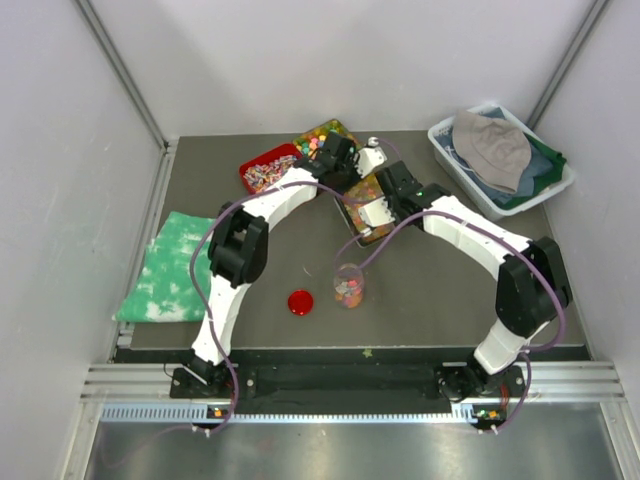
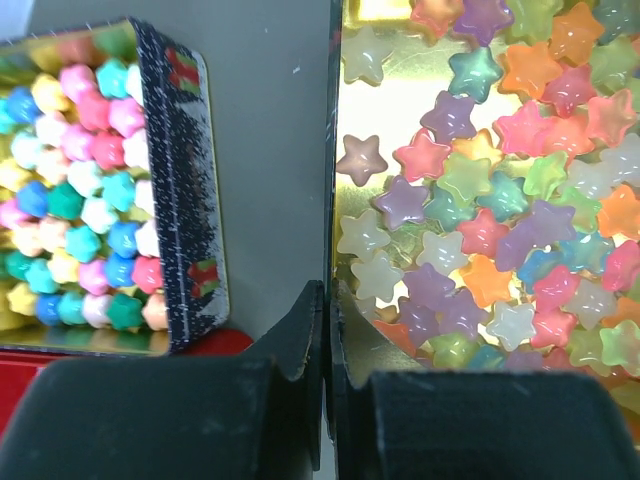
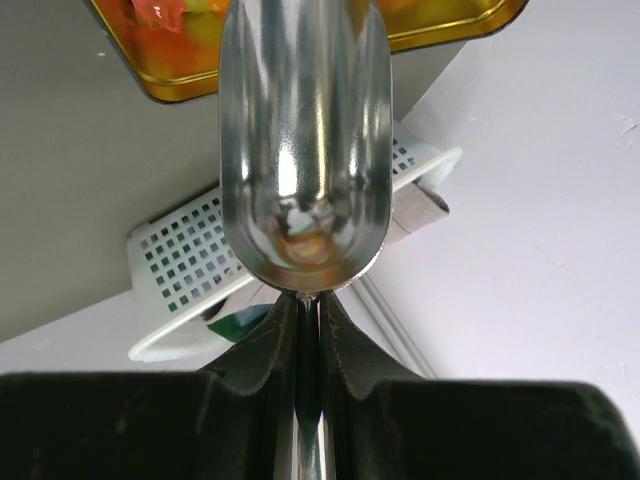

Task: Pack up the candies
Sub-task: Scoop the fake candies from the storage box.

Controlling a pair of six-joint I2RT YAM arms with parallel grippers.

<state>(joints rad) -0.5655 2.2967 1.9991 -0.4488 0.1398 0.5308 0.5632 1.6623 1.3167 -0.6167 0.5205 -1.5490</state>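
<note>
Top external view: the gold tin (image 1: 362, 232) of candies (image 1: 366, 192) lay in the far half of the table (image 1: 440, 300), near its middle. More candies sat in a clear cup (image 1: 348, 287) nearer the front edge, with a red lid (image 1: 300, 302) just to its left. The left gripper (image 1: 343, 170) met the tin's far-left side and the right gripper (image 1: 376, 214) hung over the tin. A second tin of pastel sweets (image 1: 322, 135) and a red tray (image 1: 266, 170) of striped wrapped sweets stood toward the far edge. A green cloth (image 1: 170, 265) lay at the left edge and a white basket (image 1: 500, 160) of clothes at the far right corner.

Left wrist view: the left gripper (image 2: 327, 330) was closed, pinching the upright wall of the gold tin (image 2: 331, 150). Glossy star-shaped candies (image 2: 480, 230) filled the tin to the right. The tin of pastel sweets (image 2: 70, 190) stood apart on the left.

Right wrist view: the right gripper (image 3: 308, 330) was clamped on the handle of a metal scoop (image 3: 303, 150). The scoop's bowl pointed away, toward the gold tin (image 3: 440, 35) and the white basket (image 3: 190, 265).
</note>
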